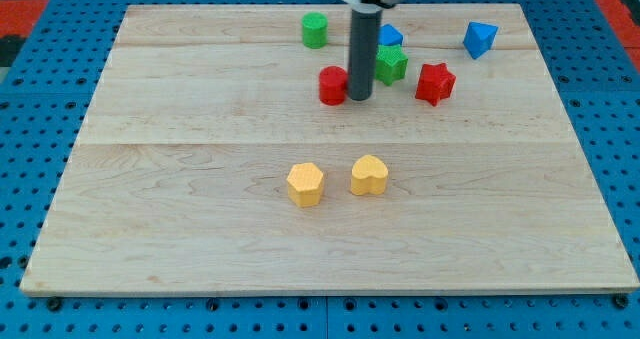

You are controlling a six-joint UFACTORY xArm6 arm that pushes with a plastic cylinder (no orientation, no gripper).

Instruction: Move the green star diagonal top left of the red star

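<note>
- Board point(200, 209): pale wood, on a blue pegboard point(40, 99).
- Rod point(362, 49): dark, upright; it holds nothing, and my tip point(360, 98) rests between the red cylinder point(332, 85) and the green star point(391, 65).
- Blue blocks point(480, 39) point(391, 35): at the view's top right.
- Yellow pair: hexagon point(306, 184), heart point(369, 175), near the centre.
- Red star point(435, 83): right of the green star, slightly lower.
- Green cylinder point(315, 29): near the top.
</note>
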